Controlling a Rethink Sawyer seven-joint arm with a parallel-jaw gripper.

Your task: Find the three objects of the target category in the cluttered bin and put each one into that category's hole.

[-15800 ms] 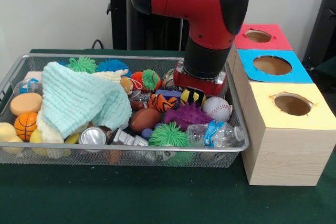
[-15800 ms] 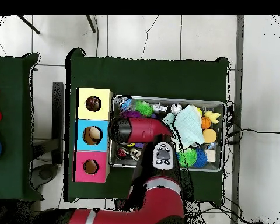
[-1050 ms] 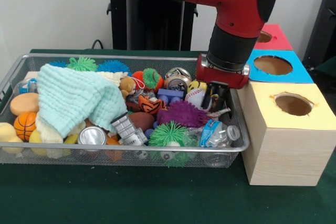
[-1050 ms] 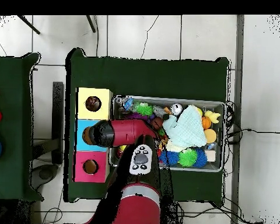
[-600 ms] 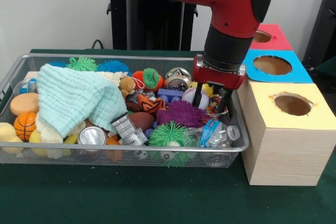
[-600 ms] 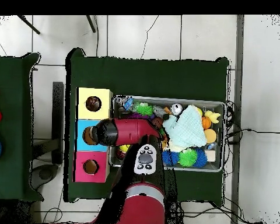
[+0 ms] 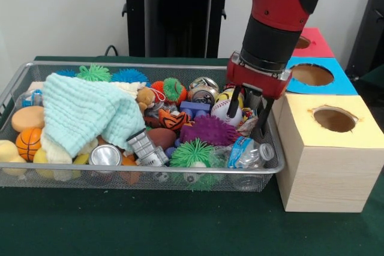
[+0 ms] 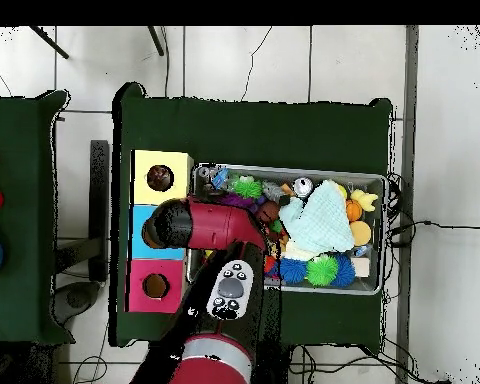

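Note:
The cluttered bin (image 7: 150, 65), a long wire mesh basket, lies on the green table and also shows in the overhead view (image 8: 385, 182). It holds a mint cloth (image 7: 90, 112), a baseball (image 7: 225, 111), a purple spiky ball (image 7: 210, 130), a green spiky ball (image 7: 192, 154), a plastic bottle (image 7: 249, 153), a silver can (image 7: 105, 155) and several other toys. My gripper (image 7: 246, 125) is lowered into the bin's right end, open, with its fingers beside the baseball and above the bottle. I see nothing held. In the overhead view the arm hides the gripper.
Three wooden boxes with round holes stand right of the bin: yellow top (image 7: 333, 118) nearest, blue (image 7: 312, 75) behind it, red (image 7: 312, 43) farthest. In the overhead view they are yellow (image 8: 162, 177), blue (image 8: 139, 225) and pink (image 8: 154, 286).

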